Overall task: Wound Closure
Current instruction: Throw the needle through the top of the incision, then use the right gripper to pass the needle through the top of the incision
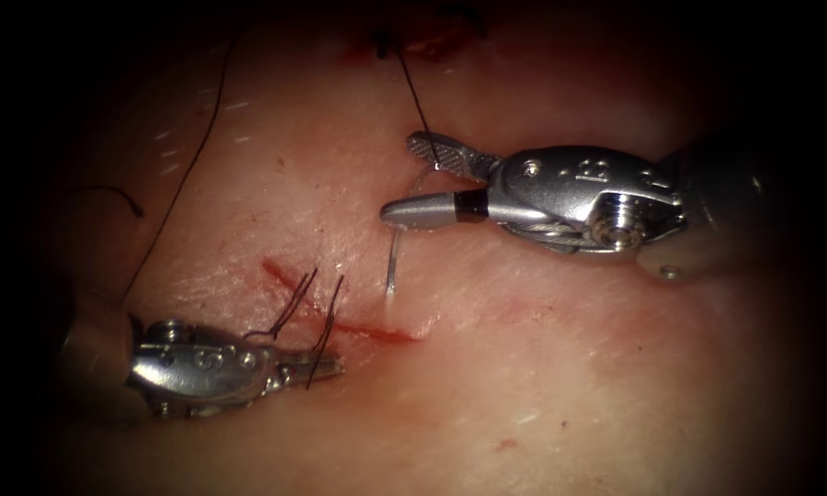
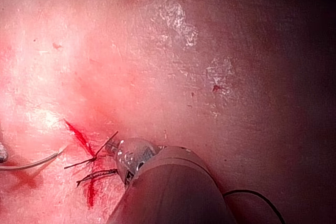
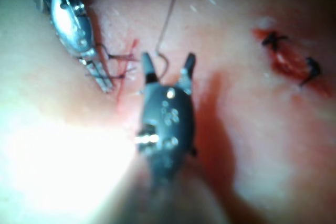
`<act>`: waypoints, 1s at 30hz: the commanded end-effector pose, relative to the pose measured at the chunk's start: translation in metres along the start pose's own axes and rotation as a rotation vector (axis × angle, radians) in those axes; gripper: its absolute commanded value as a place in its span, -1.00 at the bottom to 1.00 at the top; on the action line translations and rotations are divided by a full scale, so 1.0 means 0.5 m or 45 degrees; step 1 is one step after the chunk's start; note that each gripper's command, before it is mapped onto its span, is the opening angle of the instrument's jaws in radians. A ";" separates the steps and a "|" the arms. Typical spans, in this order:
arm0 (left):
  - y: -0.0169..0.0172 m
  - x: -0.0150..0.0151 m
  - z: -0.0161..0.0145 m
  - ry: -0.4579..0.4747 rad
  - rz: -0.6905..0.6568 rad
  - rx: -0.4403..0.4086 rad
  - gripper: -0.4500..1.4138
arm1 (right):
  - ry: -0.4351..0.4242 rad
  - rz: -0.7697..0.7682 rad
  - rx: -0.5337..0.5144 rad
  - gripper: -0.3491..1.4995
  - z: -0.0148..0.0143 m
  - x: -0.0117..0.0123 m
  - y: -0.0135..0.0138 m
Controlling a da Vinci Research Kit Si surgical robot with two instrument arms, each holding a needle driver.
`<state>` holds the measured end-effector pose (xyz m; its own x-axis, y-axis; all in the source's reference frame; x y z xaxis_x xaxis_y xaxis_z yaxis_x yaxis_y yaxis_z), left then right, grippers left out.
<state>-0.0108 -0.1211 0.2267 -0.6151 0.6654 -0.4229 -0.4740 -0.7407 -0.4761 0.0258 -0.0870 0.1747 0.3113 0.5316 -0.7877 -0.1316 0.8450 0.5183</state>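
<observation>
Over by 3 o'clock of the cut (image 1: 340,317), my right tool (image 1: 412,179) has its jaws spread wide, gripping nothing. Needle (image 1: 391,266) stands in the tissue (image 1: 542,386) just below it, thread (image 1: 415,96) running to 12. My left tool (image 1: 326,367) sits closed at the cut ends of thread (image 1: 326,331), grasp unclear.

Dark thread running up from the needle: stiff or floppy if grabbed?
Probably floppy: the thin dark thread curves loosely across the pale tissue. Likely light, trailing the curved steel needle. The right tool is open, holding nothing.

Red cut (image 1: 340,317); dark thread (image 1: 413,92)
</observation>
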 end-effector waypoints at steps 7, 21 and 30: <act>0.0039 -0.0003 0.0014 0.001 -0.008 -0.010 -0.96 | 0.025 -0.003 0.003 -0.82 0.0018 -0.0004 -0.0013; 0.0040 -0.0002 0.0015 0.001 -0.009 -0.009 -0.96 | -0.239 0.206 -0.092 -1.00 0.0014 0.0035 -0.0012; 0.0042 0.0002 0.0010 0.000 -0.011 -0.011 -0.96 | -0.556 0.470 -0.235 -1.00 0.0006 0.0032 -0.0026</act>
<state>-0.0109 -0.1211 0.2265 -0.6127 0.6686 -0.4213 -0.4755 -0.7378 -0.4792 0.0258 -0.0861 0.1728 0.5635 0.7604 -0.3229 -0.4689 0.6162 0.6328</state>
